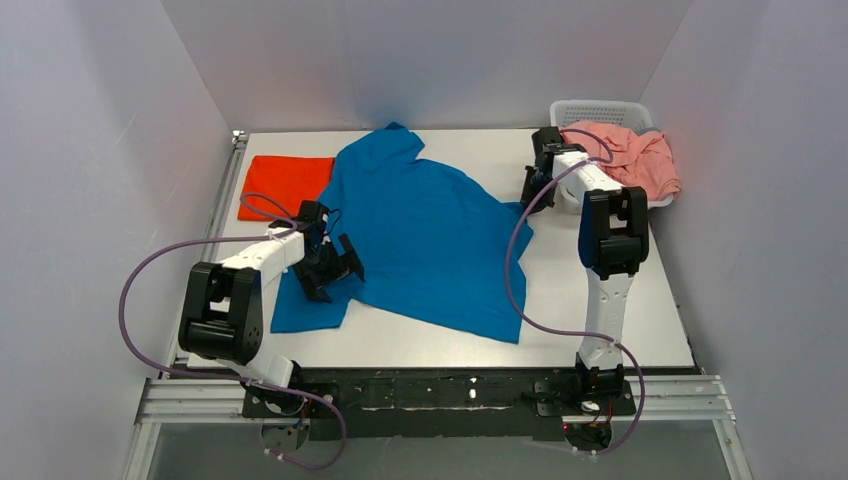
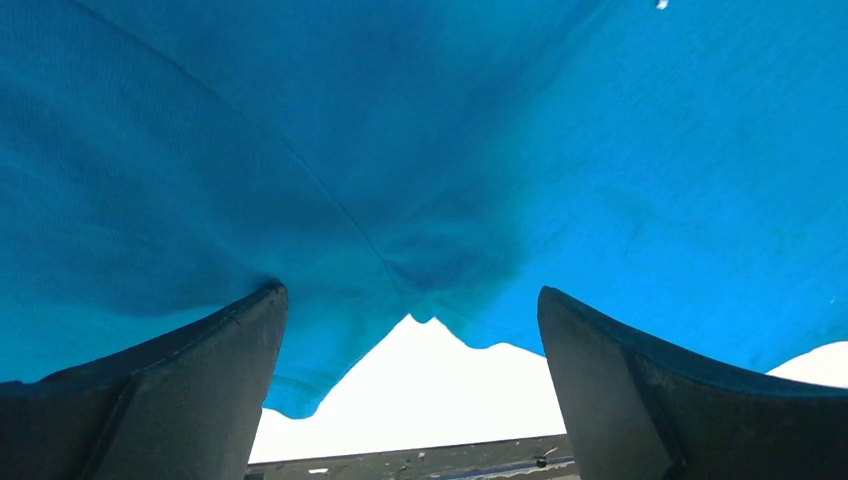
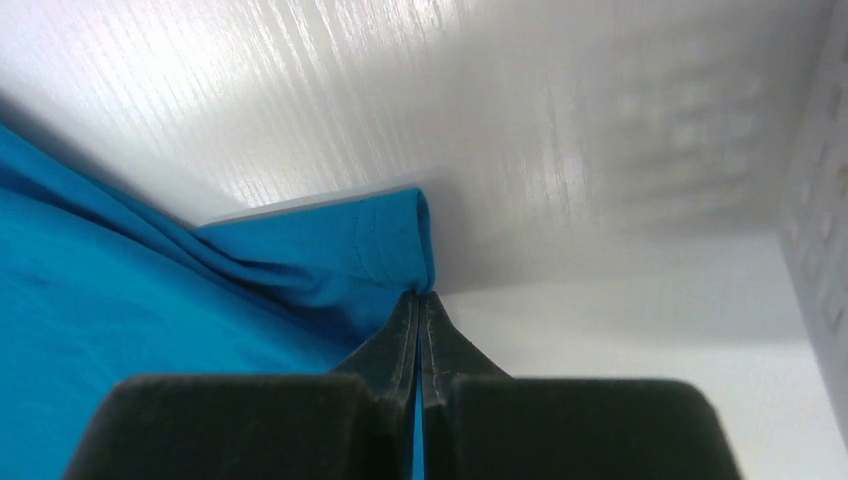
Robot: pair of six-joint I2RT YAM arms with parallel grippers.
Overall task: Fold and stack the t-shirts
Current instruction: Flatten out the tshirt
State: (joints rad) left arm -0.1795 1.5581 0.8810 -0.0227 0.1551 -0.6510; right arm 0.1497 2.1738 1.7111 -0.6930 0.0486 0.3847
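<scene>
A bright blue t-shirt (image 1: 430,230) lies spread across the middle of the table (image 1: 600,330), partly rumpled. An orange-red t-shirt (image 1: 285,185) lies folded flat at the back left. The pale salmon-pink t-shirt (image 1: 630,155) is bunched up in the basket at the back right. My left gripper (image 1: 335,270) hovers open over the blue shirt's near left part; in its wrist view the gripper (image 2: 410,292) straddles a cloth edge (image 2: 450,150) without holding it. My right gripper (image 1: 527,198) is shut on the blue shirt's bottom hem (image 3: 385,250) at its far corner, its gripper tips (image 3: 420,293) pinching the cloth.
A white lattice basket (image 1: 590,110) stands in the back right corner. White walls enclose the table on three sides. A metal rail (image 1: 450,395) runs along the near edge by the arm bases.
</scene>
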